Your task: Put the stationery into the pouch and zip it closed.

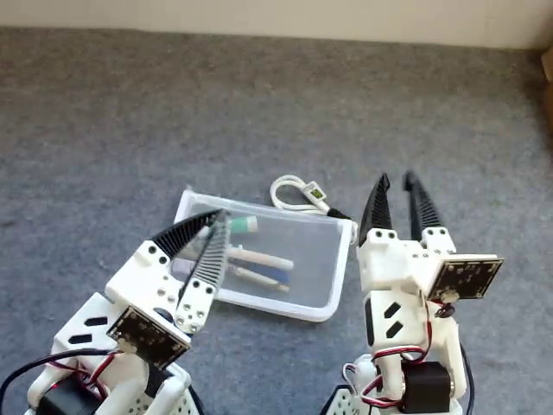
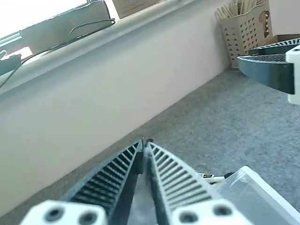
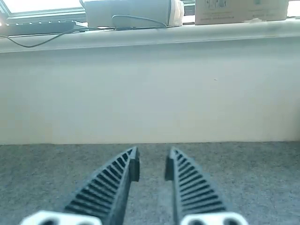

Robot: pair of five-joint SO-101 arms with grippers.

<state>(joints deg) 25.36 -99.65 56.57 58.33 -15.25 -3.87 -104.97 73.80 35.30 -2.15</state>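
A clear pouch with a white border lies flat on the grey carpet, mid-table. Inside it are pens and a green-capped item. A white strap loop with a small tag trails from its far right corner. My left gripper hovers over the pouch's left end, shut with nothing in it; its fingertips meet, and a pouch corner shows beside them. My right gripper stands just right of the pouch, open by a narrow gap and empty, pointing at the far wall.
Grey carpet covers the table on all sides of the pouch. A white wall with a window sill runs along the far side. A wicker holder with sticks stands by the wall. The right arm's fingers show in the left wrist view.
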